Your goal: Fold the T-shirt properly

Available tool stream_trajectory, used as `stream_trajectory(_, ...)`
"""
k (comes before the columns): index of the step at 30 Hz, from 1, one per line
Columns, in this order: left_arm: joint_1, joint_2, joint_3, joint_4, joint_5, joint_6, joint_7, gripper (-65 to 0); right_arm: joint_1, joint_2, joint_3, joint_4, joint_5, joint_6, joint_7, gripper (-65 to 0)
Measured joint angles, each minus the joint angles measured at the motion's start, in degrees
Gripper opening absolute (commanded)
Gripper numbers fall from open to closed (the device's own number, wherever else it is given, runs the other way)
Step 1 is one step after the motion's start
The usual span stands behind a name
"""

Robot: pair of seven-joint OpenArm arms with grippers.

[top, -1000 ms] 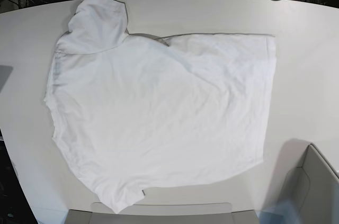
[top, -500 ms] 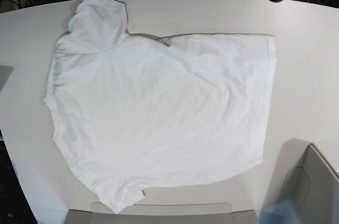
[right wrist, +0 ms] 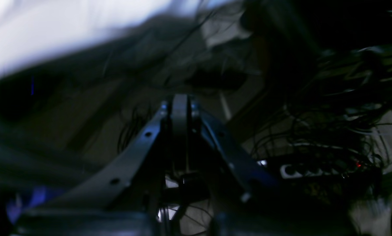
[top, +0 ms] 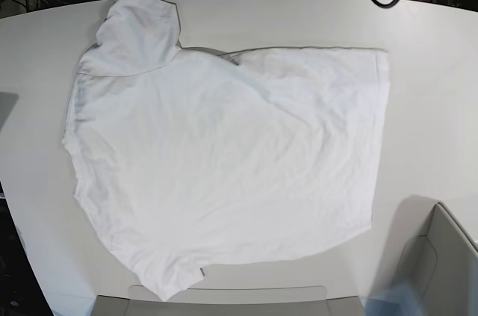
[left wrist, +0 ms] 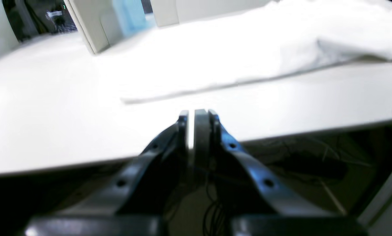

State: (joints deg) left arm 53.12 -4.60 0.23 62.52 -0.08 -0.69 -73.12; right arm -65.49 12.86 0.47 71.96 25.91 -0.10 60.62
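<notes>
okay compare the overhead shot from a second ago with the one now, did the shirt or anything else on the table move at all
Nothing visibly changed. The T-shirt lies spread flat on the table in the same outline, with neither arm over it.

The left gripper is made of dark, nearly black metal with a bluish sheen along its edges. Two flat fingers rise from wide angled arms that spread apart like an upturned V, each arm dotted with small round screw holes. The right gripper has the same build: dark slanted arms, round holes, faint blue glints, its details blurred and dim.
</notes>
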Motion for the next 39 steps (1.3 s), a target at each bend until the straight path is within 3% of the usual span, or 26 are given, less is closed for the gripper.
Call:
stream_trajectory(4,0.2,0.1,0.0,2.1,-0.1,0.0,0.1,-60.9,-5.7,6.8,-0.1,12.0,10.5,0.3,-6.7,-64.9)
stream_trajectory(8,0.2,0.2,0.0,3.4,0.0,0.0,0.1,-60.9,-7.2,14.4,0.1,18.7,15.6,0.1,-10.2,-64.0)
stream_trajectory(12,0.2,0.1,0.0,3.6,0.0,0.0,0.7,-60.9,-7.6,19.4,0.0,21.9,20.7,0.0,-15.6,-53.8)
stream_trajectory(16,0.2,0.2,0.0,5.4,0.0,0.1,2.6,-60.9,-7.3,22.1,-0.1,23.8,23.5,0.2,-16.2,-42.6)
stream_trajectory(19,0.2,0.1,0.0,6.8,0.0,0.1,3.8,-60.9,-4.8,23.9,-0.2,23.8,24.0,0.0,-17.1,-39.5)
stream_trajectory(23,0.2,0.1,0.0,8.4,0.0,0.1,6.3,-60.9,-0.5,24.8,-0.5,24.1,24.3,0.0,-17.5,-39.6)
stream_trajectory(27,0.1,-0.1,0.0,10.1,0.0,0.1,9.1,-60.9,5.9,24.1,-0.4,24.0,29.1,0.0,-28.8,-39.6)
stream_trajectory(30,0.0,0.0,0.0,11.1,0.0,0.1,10.4,-60.9,9.2,24.2,-0.1,24.0,31.5,0.0,-32.7,-39.6)
stream_trajectory(36,0.0,-0.2,0.0,11.2,0.0,0.1,10.6,-60.9,13.9,20.0,-0.3,19.9,32.6,-0.2,-37.3,-39.6)
stream_trajectory(39,-0.1,-0.2,0.0,11.2,0.0,0.1,10.6,-60.9,14.4,19.9,-0.3,17.6,32.6,0.0,-37.3,-39.6)
